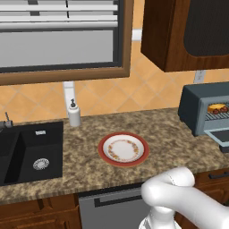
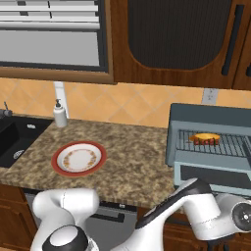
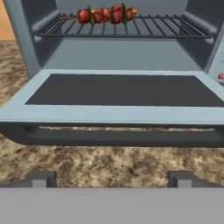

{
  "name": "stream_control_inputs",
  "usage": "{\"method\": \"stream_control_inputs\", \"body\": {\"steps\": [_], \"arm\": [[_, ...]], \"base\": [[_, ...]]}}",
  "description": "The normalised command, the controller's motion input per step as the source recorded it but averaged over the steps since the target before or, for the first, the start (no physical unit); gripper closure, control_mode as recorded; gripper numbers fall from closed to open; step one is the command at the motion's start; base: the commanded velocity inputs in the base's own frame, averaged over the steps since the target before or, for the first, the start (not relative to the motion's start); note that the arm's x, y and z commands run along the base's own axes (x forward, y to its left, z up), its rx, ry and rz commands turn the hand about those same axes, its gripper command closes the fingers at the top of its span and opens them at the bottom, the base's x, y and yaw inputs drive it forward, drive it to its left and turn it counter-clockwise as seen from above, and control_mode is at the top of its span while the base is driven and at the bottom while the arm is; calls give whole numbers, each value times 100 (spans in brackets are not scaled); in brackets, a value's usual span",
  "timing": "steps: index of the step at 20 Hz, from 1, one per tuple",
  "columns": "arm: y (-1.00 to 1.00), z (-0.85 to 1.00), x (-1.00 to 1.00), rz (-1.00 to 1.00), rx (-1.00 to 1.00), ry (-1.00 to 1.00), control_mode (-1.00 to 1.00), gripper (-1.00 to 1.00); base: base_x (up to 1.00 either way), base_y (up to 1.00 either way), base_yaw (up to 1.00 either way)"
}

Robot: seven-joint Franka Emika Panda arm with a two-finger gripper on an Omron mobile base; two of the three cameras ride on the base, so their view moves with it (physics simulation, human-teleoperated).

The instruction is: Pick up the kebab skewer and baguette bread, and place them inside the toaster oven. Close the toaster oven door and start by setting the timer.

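The blue-grey boxy metal toaster oven is sitting on the speckled brown granite bench with its blue-grey framed door with a dark glass window lying folded down flat, the dark horizontal bar handle running along its front edge. On the wire rack inside, the thin kebab skewer threaded with red meat chunks is resting toward the back; from the right base camera a golden-orange item is showing on the same rack, though from there I cannot tell whether it is the baguette bread or the skewer. The end effector is hovering low in front of the open door — its two dark fingertips are standing wide apart, released and grasping nothing, with only the granite surface between them. The white robot arm is reaching from the base toward the oven's front. Well to the left of the oven, a round white plate with a red rim and a floral ring is lying on the bench — bare of food. Farther left, a white soap dispenser is standing beside a black sink basin, under a wood-framed window, and dark wooden cabinets are hanging above the oven.
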Motion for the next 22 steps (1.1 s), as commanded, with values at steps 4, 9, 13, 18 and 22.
{"method": "stream_control_inputs", "body": {"steps": [4,9,13,18,22], "arm": [[0,-16,21,0,0,16,-100,-100],[0,-5,30,0,0,11,-100,-100],[0,-3,24,0,0,7,-100,-100],[0,-15,-3,0,0,2,-100,-100],[0,-32,-1,0,0,0,-100,-100]], "base": [[0,0,0],[0,0,0],[0,0,0],[0,0,0],[0,0,0]]}}
